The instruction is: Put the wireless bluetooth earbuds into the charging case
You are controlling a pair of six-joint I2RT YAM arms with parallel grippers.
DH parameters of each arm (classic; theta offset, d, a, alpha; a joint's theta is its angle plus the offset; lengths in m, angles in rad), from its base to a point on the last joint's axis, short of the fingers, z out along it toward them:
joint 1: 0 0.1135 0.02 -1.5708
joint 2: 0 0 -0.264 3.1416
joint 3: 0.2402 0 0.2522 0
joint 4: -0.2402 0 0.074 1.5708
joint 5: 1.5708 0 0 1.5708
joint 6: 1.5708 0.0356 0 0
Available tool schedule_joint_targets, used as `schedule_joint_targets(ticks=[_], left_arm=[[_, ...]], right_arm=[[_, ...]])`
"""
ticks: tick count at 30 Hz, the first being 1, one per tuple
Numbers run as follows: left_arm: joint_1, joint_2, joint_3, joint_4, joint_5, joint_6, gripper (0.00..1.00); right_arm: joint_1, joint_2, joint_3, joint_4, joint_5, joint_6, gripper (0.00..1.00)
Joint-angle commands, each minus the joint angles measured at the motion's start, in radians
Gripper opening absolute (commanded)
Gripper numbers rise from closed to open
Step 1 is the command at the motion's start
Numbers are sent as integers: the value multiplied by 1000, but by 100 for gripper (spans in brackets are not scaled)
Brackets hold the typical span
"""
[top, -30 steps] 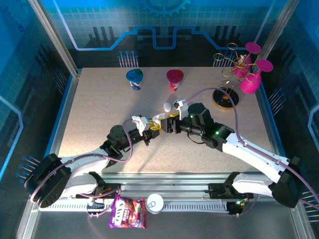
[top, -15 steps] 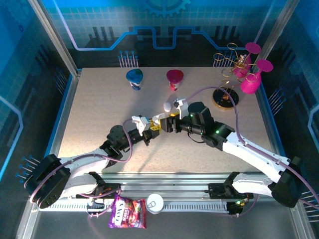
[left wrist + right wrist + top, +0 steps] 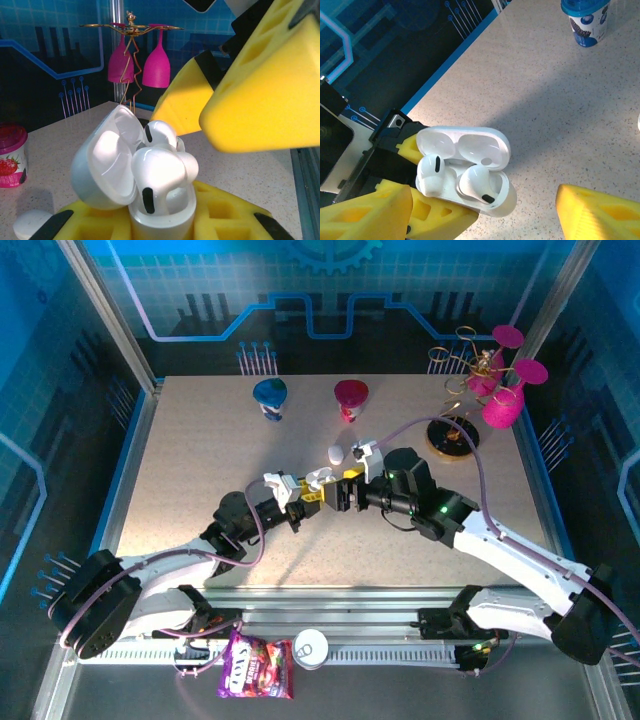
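In the left gripper's [image 3: 305,488] clamp, the open charging case [image 3: 496,201] — right wrist: two earbuds [image 3: 475,184] inside — right gripper [image 3: 346,490] agape.

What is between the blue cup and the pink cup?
Nothing. In the top view, the table between the blue cup and pink cup is bare.

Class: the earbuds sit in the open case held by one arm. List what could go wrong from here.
1. One earbud seems to stand proud of its socket in the charging case; closing the lid now might jam it or pop it out.
2. The open right claw hangs close beside; a nudge could knock the case from the left claw.
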Motion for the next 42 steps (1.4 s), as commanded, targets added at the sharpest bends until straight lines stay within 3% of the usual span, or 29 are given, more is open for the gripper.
schedule_joint_targets(ticks=[1, 28, 42], left_arm=[[-4, -10, 29, 48, 32, 3, 0], [-4, -48, 18, 25, 35, 9, 0], [-5, -36, 28, 20, 28, 16, 0]], right_arm=[[3, 8, -4, 0, -18, -5, 75], [-9, 109, 57, 3, 13, -22, 71], [-6, -4, 46, -21, -7, -36, 71]])
